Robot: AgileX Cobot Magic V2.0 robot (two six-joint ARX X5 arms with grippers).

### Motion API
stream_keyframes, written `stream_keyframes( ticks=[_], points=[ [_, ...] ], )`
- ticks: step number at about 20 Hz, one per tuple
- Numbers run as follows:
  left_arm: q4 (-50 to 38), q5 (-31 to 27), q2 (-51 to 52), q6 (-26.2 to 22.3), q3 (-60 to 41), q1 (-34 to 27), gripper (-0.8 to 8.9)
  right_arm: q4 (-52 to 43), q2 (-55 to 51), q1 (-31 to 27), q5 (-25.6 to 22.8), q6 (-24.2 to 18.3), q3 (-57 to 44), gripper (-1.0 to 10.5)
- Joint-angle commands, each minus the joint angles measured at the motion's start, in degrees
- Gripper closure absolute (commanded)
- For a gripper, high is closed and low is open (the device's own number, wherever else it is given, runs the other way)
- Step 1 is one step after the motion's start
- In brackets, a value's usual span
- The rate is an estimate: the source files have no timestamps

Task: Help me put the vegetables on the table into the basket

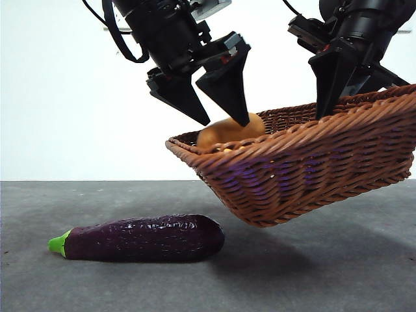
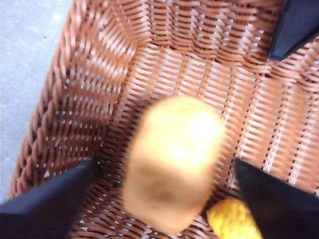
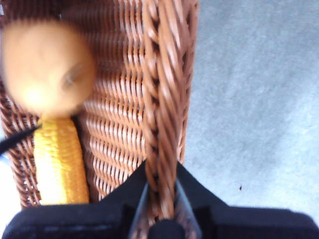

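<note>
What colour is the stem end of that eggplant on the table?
Bright green, against the eggplant's glossy dark purple body. The front view shows it best.

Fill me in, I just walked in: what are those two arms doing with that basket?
The right gripper is clamped on the rim of the basket, holding it tilted above the table. The left gripper hangs open over the basket, and the potato sits blurred between its jaws, apparently just let go. The corn already lies inside. The eggplant is on the table beside the basket, not yet collected.
</note>
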State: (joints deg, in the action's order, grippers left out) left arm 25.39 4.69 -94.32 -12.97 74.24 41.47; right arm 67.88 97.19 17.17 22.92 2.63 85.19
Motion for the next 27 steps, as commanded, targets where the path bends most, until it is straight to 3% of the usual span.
stream_keyframes(
  ticks=[1, 5, 8, 12, 18, 24, 27],
  points=[
    [2.6, 0.2, 1.0, 0.7, 1.5, 0.2, 2.07, -0.3, -0.4, 0.0, 0.8, 0.4, 0.4, 9.6],
    [22.6, 0.3, 2.8, 0.7, 9.3, 0.0, 2.2, -0.1, -0.4, -2.5, 0.7, 0.4, 0.4, 9.6],
    [31.5, 4.9, 5.3, 1.0, 9.9, 0.0, 2.2, -0.1, -0.4, -4.8, 0.7, 0.4, 0.4, 9.6],
    [42.4, 5.6, 5.7, -0.6, 8.3, -0.6, 2.21, 0.5, -0.4, -7.1, 0.7, 0.3, 0.4, 9.6],
    [38.0, 12.2, 5.9, -8.5, 1.9, -2.1, 2.21, 1.0, -0.4, -7.9, 0.4, 0.0, 0.4, 9.6],
    [29.4, 11.7, 5.8, -12.9, -5.8, -2.1, 2.2, 0.5, -0.4, -7.9, 0.1, -0.3, 0.4, 9.6],
    [23.8, 7.6, 5.8, -14.8, -10.3, -2.1, 2.2, -0.2, -0.4, -7.9, 0.0, -0.3, 0.4, 9.6]
  ],
)
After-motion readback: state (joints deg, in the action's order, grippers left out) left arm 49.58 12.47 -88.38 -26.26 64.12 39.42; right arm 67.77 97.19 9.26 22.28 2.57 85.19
